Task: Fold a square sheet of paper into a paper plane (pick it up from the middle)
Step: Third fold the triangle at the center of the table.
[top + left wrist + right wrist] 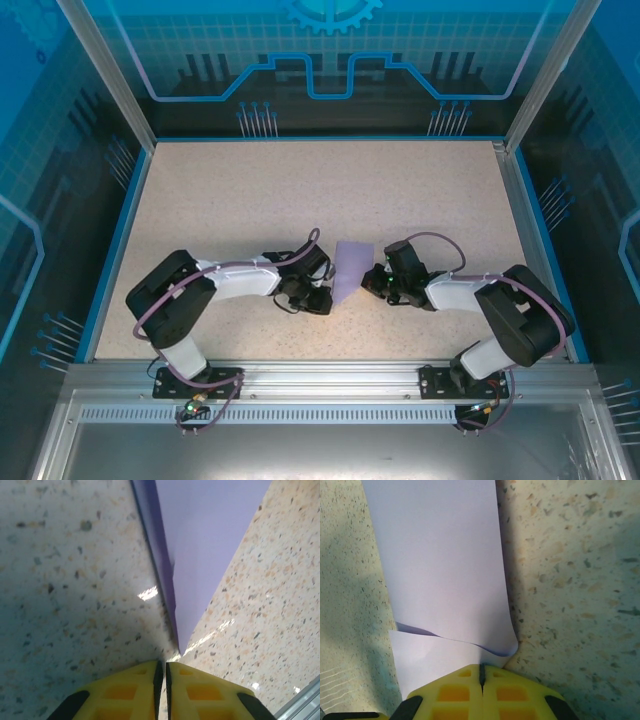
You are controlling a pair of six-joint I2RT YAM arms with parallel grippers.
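Jaws of the right gripper (481,669) are pressed together, two yellow moulded blocks with recessed pockets and black trim meeting along a hairline seam. The curled edge of the square sheet of paper (440,570) runs into that seam, so they are clamped on it. At the left gripper (162,666) the same yellow jaws stand closed to a thin dark slit. The paper's pointed corner ends just beyond them at 12 o'clock, and I cannot tell whether any of it is pinched there.

The sheet is thin, smooth and matte, a plain lavender-purple with no marks. It is doubled over: one layer lies flat on the table (220,200), and the upper layer bows off it in a soft curl with a darker violet shadow underneath. From above it reads as a narrow slanted panel near the table's middle, the left gripper at its 7 o'clock and the right gripper at its 4 o'clock.

The table is a pale, speckled, stone-like surface with a slight sheen, framed in blue.
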